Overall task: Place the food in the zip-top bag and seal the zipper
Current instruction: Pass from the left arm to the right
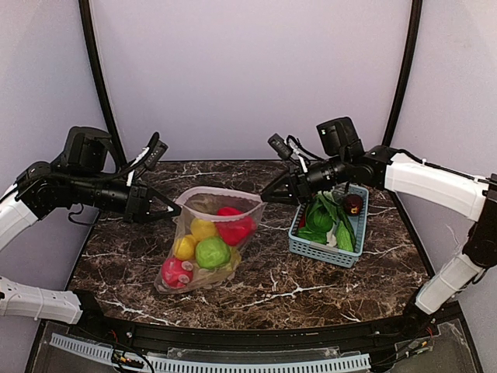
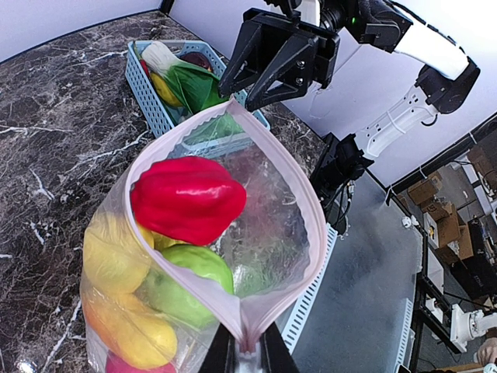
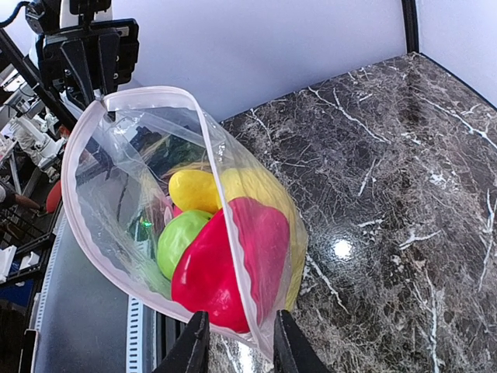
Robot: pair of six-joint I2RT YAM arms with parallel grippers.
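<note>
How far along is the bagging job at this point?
Done: food sits inside the zip-top bag. In hand: left pincer pinches one end of the mouth; right pincer straddles the other, not clamped. Remaining: the zipper gapes wide open and needs sealing.

Just right of the right claw [image 1: 266,194], a light-blue slotted basket [image 1: 326,255] sits on the dark marbled counter [image 1: 388,264], holding a green leafy vegetable [image 1: 320,216] at the end nearer that claw and a dark red round fruit [image 1: 354,203] in the corner farther from it.
</note>
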